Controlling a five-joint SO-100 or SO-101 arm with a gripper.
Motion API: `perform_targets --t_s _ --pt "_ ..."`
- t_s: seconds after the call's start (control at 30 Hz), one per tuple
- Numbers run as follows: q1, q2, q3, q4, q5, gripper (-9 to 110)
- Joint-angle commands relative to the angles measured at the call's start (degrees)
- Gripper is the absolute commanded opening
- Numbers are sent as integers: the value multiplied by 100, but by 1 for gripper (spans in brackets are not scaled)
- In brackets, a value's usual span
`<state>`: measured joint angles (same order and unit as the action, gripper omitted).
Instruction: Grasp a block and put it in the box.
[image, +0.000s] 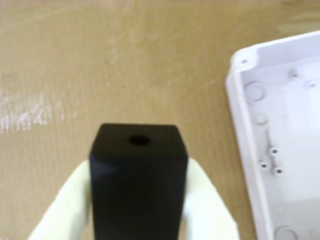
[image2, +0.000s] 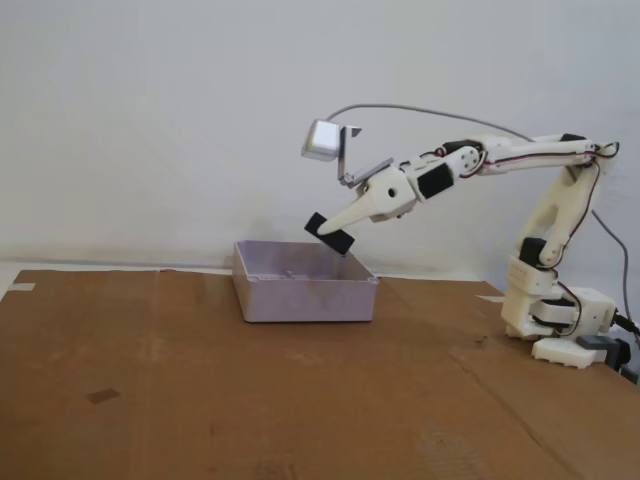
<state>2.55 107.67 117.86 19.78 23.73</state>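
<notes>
We count one block (image2: 331, 235), matte black, clamped between the two white fingers (image: 67, 210) of the one gripper (image2: 327, 229). It is off the table, tilted, above the far rim of the box in the fixed view. In the wrist view the block (image: 137, 175) fills the lower middle, with one round hole in its end face (its lower part is cut off by the frame).

We count one box (image2: 305, 285), pale grey, standing toward the far edge of the cardboard-covered table (image2: 200, 400), left of the arm's base (image2: 560, 325). In the wrist view the box (image: 240, 95) shows only a corner and part of its floor at the right edge; the rest is cut off.

One grey camera module (image2: 322, 140) rides above the gripper on a bracket. One small dark mark (image2: 102, 396) lies near the table's left front; we cannot make out what it is.
</notes>
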Motion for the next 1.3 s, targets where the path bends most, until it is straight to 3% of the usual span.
perform_targets --t_s 0.0,0.67,1.27 --pt "255 729 -185 -158 -35 3" --pt "1705 633 -439 -158 -589 3" --pt "2074 -466 -914 -167 -606 3"
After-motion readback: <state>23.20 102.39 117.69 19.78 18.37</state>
